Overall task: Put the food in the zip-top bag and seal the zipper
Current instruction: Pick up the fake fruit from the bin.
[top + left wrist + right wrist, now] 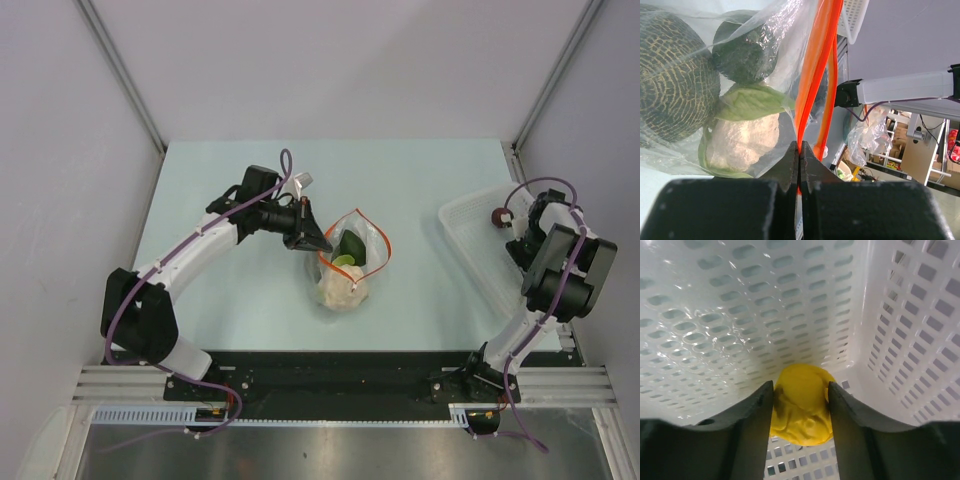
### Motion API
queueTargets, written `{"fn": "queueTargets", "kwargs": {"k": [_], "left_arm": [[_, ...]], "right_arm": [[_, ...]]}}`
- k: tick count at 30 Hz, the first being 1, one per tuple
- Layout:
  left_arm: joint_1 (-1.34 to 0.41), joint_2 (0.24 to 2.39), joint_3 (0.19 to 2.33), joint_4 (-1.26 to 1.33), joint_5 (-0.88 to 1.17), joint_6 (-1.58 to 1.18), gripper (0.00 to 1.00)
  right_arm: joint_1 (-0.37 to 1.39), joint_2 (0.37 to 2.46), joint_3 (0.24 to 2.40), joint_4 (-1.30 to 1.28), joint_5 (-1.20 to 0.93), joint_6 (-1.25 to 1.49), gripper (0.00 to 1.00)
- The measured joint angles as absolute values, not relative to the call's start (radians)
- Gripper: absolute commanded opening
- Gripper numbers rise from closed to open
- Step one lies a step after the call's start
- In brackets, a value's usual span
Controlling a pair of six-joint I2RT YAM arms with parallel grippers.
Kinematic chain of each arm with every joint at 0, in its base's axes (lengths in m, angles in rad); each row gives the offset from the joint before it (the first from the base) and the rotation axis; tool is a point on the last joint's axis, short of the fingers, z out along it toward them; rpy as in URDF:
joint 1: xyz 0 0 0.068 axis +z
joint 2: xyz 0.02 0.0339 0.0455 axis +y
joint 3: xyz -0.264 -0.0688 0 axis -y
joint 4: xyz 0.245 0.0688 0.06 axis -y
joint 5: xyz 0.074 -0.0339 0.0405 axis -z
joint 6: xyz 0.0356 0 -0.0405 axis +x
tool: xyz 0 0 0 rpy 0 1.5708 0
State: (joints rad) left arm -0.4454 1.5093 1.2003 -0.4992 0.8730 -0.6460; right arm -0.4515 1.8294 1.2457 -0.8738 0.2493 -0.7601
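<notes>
The clear zip-top bag (350,268) lies mid-table with its orange-red zipper (384,243) gaping open. My left gripper (318,243) is shut on the zipper (812,75) at the bag's left edge; in the left wrist view the strip runs up from between its closed jaws (800,150). Inside the bag I see dark green food (670,85), a cream piece (742,140) and a lime green one (752,100). My right gripper (801,390) reaches down into the white basket (740,315), both fingers closing on a yellow food piece (801,405).
The white perforated basket (465,235) stands at the table's right side, with a dark red round piece (495,214) at its far end. My right arm (555,275) hangs over the basket's near half. Grey walls enclose the table at the back and sides.
</notes>
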Motion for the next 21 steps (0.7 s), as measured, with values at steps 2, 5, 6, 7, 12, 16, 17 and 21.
{"fn": "queueTargets", "kwargs": {"k": [2,5,6,7,12,16,17,21], "left_arm": [[-0.445,1.509,1.200,-0.499,0.873,-0.646,0.00],[-0.445,1.509,1.200,-0.499,0.873,-0.646,0.00],[-0.445,1.509,1.200,-0.500,0.873,-0.646,0.00],[-0.444,1.509,1.200,-0.500,0.873,-0.646,0.00],[-0.443,1.509,1.200,-0.500,0.874,-0.646,0.00],[-0.442,1.509,1.200,-0.500,0.874,-0.646,0.00],[-0.442,1.509,1.200,-0.500,0.874,-0.645,0.00],[-0.442,1.509,1.198,-0.501,0.875,-0.645,0.00]], "right_arm": [[-0.441,1.829,1.245,-0.871,0.246,-0.759,0.32],[-0.414,1.827,1.245,-0.870,0.239,-0.754,0.18],[-0.403,1.823,1.245,-0.870,0.235,-0.753,0.11],[-0.393,1.818,1.245,-0.870,0.230,-0.753,0.08],[-0.306,1.739,1.240,-0.875,0.198,-0.745,0.00],[-0.231,1.631,1.241,-0.879,0.161,-0.735,0.00],[-0.215,1.609,1.245,-0.886,0.146,-0.731,0.00],[-0.143,1.504,1.320,-0.934,0.026,-0.688,0.02]]}}
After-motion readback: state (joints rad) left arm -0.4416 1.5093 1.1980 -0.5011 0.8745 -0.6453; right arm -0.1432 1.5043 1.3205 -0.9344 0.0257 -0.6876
